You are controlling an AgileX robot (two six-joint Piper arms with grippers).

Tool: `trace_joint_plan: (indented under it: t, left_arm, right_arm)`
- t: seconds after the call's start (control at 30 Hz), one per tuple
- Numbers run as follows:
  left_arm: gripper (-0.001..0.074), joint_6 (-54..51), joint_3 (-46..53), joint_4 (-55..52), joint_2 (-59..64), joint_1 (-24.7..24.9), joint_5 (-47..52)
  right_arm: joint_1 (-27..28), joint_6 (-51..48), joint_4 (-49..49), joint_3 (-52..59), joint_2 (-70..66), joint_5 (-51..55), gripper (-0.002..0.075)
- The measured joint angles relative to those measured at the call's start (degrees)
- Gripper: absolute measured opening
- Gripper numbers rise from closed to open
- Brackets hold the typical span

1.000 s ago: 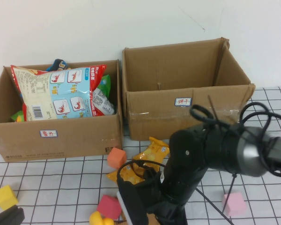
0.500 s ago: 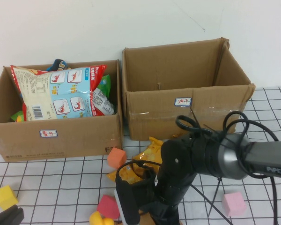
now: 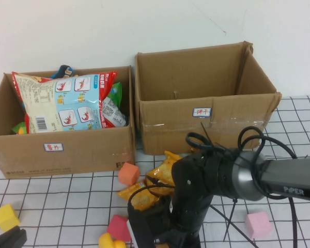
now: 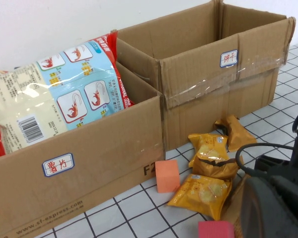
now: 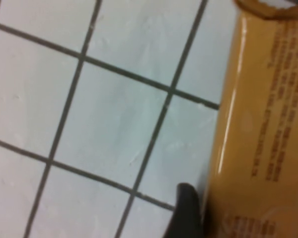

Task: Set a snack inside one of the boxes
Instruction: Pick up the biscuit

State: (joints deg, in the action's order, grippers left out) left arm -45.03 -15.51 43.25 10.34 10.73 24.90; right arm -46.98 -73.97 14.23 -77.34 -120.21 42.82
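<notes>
Moving down over the last second, the right pincer (image 5: 188,208) now sits low beside an orange snack packet (image 5: 258,134) on the counter (image 5: 89,124); its state cannot be told. Left pincer (image 3: 8,240) rests far off, state likewise unclear.

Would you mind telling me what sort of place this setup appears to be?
Probably a robot lab test bench: a grid-marked table, labelled cardboard boxes, foam cubes and yellow snack packets as props. Right gripper is beside a packet; left gripper sits parked.

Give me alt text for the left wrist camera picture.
Two open cardboard boxes stand side by side; a large shrimp chip bag fills one box, and orange snack packets and an orange foam cube lie on the gridded table.
</notes>
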Motion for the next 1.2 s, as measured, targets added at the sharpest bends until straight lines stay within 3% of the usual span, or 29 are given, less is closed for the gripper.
trace_joint_plan:
  t: [0.53, 0.73, 1.2]
  left_arm:
    - [-0.0002, -1.31, 0.0, 0.0, 0.0, 0.0, -0.02]
    - [-0.0002, -1.39, 0.0, 0.0, 0.0, 0.0, -0.02]
    - [-0.0002, -1.39, 0.0, 0.0, 0.0, 0.0, -0.02]
  right_arm:
    - [-0.33, 3.52, -0.47, -0.46, -1.53, -1.56, 0.0509]
    - [-0.33, 9.84, -0.47, -0.68, -1.53, -1.92, 0.0462]
    - [-0.33, 22.76, -0.15, -11.64, 5.83, 22.39, 0.0462]
